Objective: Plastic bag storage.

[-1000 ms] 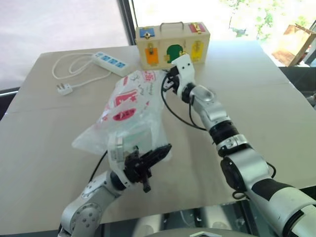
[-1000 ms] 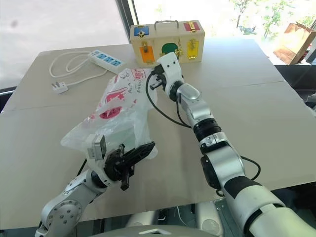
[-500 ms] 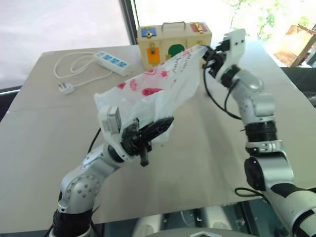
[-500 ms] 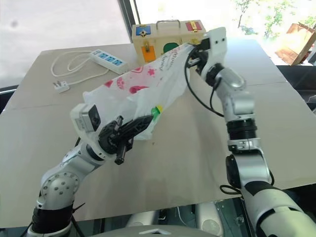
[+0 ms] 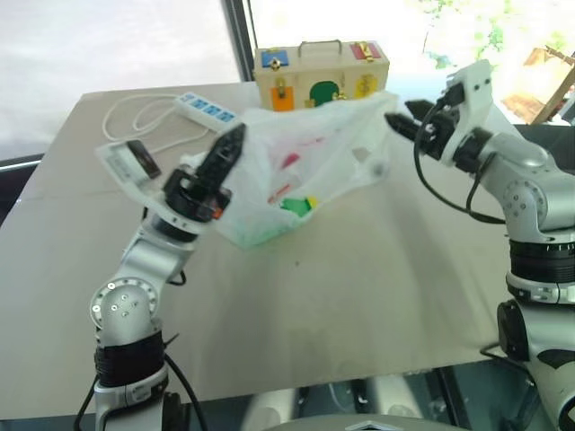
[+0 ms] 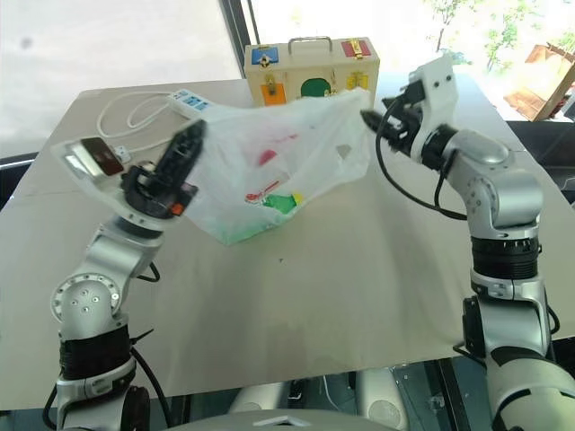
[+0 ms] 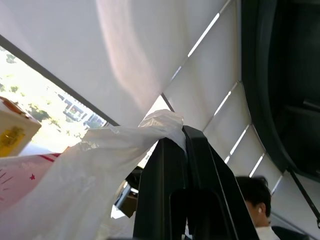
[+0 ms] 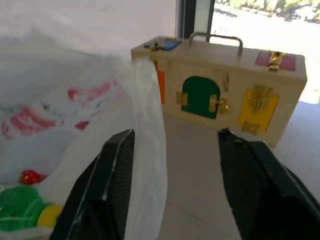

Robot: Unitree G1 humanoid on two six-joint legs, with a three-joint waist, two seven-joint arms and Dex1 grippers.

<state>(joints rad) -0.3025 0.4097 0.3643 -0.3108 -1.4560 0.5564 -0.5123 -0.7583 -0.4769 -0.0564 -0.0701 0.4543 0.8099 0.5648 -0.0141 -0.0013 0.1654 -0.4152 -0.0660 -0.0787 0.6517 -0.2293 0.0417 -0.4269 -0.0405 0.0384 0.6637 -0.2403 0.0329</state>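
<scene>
You have the tan table under everything. Above its middle, the translucent white plastic bag with red print is stretched out in the air, its lower belly sagging toward the tabletop with a green and yellow item inside. Behind it at the far edge stands the wooden lock box with coloured doors and a metal handle. To the far left lies the white power strip with its looped cable.

Your left gripper is clamped shut on 1 upper corner of the bag, the film bunched over its fingertips in the wrist view. Your right gripper has its 2 fingers spread wide, the bag's edge draped against 1 finger, nothing pinched.
</scene>
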